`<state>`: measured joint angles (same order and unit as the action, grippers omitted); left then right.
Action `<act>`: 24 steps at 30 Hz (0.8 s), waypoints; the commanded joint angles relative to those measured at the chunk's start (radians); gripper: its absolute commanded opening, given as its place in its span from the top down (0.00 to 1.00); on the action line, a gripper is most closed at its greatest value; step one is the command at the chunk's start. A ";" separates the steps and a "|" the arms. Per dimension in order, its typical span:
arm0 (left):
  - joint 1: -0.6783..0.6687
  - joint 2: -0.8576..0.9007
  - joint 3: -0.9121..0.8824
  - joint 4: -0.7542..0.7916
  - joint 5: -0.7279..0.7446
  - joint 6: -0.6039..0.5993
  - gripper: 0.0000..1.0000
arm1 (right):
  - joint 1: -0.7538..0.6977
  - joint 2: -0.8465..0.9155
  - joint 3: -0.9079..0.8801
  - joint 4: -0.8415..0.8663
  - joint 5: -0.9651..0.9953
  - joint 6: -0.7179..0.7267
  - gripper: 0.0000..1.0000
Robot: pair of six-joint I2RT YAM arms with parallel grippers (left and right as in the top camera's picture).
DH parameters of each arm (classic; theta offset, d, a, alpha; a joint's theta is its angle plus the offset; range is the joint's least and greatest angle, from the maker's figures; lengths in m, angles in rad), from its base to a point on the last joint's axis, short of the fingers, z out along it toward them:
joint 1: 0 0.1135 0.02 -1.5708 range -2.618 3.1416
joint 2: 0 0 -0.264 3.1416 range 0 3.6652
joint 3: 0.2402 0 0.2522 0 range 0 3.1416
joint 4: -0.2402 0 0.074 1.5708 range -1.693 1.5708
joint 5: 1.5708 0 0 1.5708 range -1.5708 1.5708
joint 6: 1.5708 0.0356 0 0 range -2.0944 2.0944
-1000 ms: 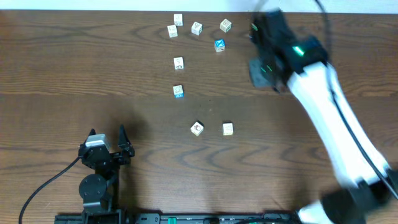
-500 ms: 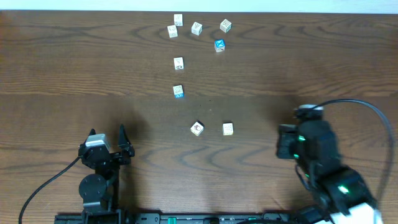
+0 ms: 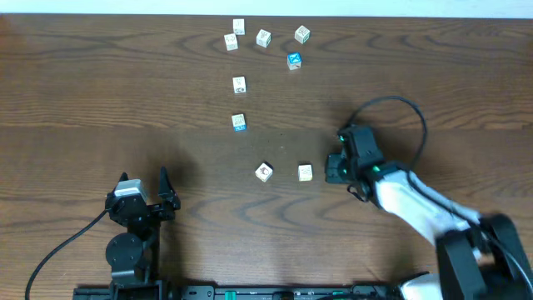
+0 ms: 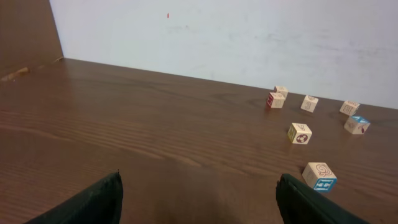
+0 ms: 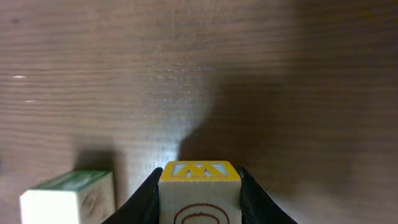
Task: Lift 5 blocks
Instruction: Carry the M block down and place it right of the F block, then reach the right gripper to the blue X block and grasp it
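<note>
My right gripper (image 5: 199, 194) is shut on a cream block (image 5: 199, 186) with a yellow-framed M on top, held low over the wood. In the overhead view the right gripper (image 3: 336, 167) hides that block. Just left of it lies a cream block (image 3: 305, 172), then a red-brown-marked block (image 3: 263, 172). A light-blue-edged block (image 3: 239, 122) and a bright blue block (image 3: 292, 60) lie farther back. My left gripper (image 3: 143, 179) stands open at the front left with nothing between its fingers (image 4: 93, 202).
Several more whitish cubes sit near the far edge, among them one at the back middle (image 3: 263, 37) and one below the cluster (image 3: 239, 84). A green-topped cube (image 5: 68, 196) lies close to the left of my right fingers. A white wall (image 4: 249, 37) bounds the table's far side.
The right arm has swung from the back right, past the front right, to beside the cream block in the middle. The left arm has not moved.
</note>
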<state>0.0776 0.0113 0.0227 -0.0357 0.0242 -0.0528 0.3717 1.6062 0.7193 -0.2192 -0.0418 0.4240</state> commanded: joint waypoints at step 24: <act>0.003 -0.004 -0.018 -0.035 -0.009 -0.005 0.21 | 0.036 0.064 0.066 -0.050 -0.016 -0.040 0.77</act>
<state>0.0776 0.0113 0.0227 -0.0357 0.0242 -0.0528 0.4000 1.6619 0.7769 -0.2543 -0.0555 0.3973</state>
